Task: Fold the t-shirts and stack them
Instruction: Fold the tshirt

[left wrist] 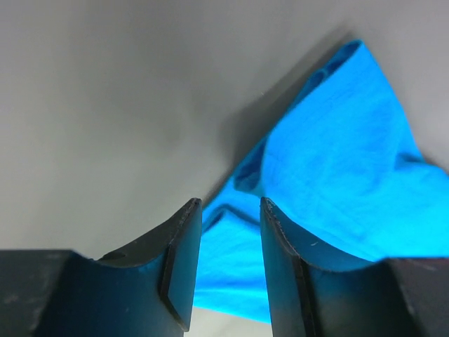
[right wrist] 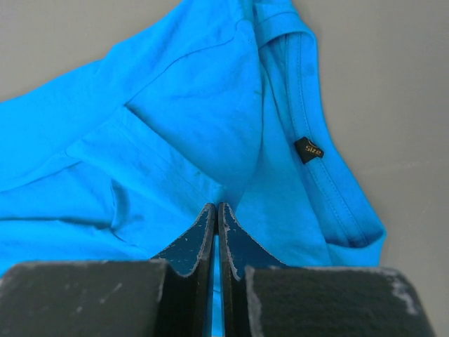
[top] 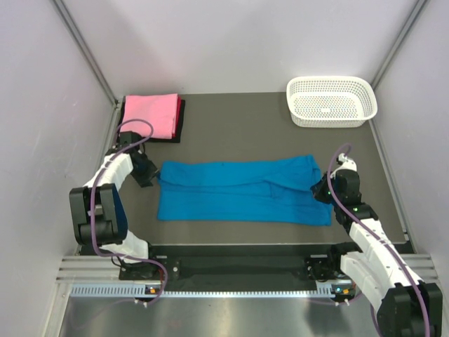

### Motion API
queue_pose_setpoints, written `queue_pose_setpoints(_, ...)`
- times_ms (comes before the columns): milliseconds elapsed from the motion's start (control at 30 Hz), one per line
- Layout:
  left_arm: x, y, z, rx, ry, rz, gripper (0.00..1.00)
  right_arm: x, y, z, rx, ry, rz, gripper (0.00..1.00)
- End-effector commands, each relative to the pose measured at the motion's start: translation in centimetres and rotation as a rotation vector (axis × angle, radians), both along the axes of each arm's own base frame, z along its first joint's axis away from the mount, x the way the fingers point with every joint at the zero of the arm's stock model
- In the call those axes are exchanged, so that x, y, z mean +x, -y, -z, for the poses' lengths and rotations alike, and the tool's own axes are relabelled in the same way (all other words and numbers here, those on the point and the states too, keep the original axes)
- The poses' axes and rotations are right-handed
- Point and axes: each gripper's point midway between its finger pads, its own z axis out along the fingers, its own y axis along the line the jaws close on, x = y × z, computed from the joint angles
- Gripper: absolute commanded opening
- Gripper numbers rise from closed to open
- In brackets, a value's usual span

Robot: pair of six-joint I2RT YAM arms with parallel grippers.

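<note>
The blue shirt (top: pixel 242 191) lies mid-table as a folded strip, its long axis running left to right between the arms. The left gripper (left wrist: pixel 228 207) is at the shirt's left end, fingers spread, with the cloth edge just ahead of them. The right gripper (right wrist: pixel 214 208) sits over the collar end, fingers pressed together; whether they nip a thin layer is unclear. Each arm is nearest its own end. A black neck tag (right wrist: pixel 308 149) reads "Size". The pink shirt (top: pixel 151 112) lies folded far left.

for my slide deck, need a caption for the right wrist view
Right gripper shut on the turquoise t-shirt, its size tag showing on the right.
</note>
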Motion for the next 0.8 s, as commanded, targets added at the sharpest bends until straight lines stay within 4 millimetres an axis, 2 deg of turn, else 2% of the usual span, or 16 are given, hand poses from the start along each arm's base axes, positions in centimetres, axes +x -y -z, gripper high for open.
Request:
queue_pose_setpoints(0, 1.7, 2.0, -1.3, -0.135, 0.095, -0.042, 0.44, 1.1, 0.2, -1.8, -0.005, 0.055, 0.007, 0.00)
queue_pose_setpoints(67, 1.8, 2.3, -1.4, -0.162, 0.093, -0.068, 0.44, 1.1, 0.2, -1.9, -0.007, 0.057, 0.005, 0.00)
queue_pose_setpoints(267, 1.7, 1.7, -1.0, -0.136, 0.086, -0.118, 0.45, 1.3, 0.3, -2.1, -0.013, 0.063, 0.004, 0.00)
queue_pose_setpoints(433, 1.3, 0.7, 0.0, -0.083, 0.052, -0.131, 0.40, 1.5, 0.4, -2.3, -0.020, 0.065, 0.007, 0.00)
queue_pose_setpoints(533, 1.4, 0.3, 0.4, -0.060, 0.057, -0.133, 0.33, 1.6, 0.7, -2.5, -0.033, 0.068, 0.018, 0.00)
queue_pose_setpoints(567, 1.5, 0.1, 0.4, -0.053, 0.060, -0.135, 0.25, 1.5, 0.7, -2.5, -0.036, 0.064, 0.018, 0.00)
queue_pose_setpoints(633, 1.9, 0.0, 0.3, -0.042, 0.071, -0.127, 0.19, 1.7, 1.2, -3.0, -0.051, 0.077, 0.043, 0.00)
queue_pose_setpoints(733, 2.6, 0.1, -0.2, -0.044, 0.114, -0.113, 0.01, 1.7, 1.5, -3.4, -0.058, 0.084, 0.058, 0.00)
queue_pose_setpoints(767, 2.5, 0.1, -0.2, -0.045, 0.116, -0.112, 0.00, 1.6, 1.6, -3.4, -0.059, 0.082, 0.063, 0.00)
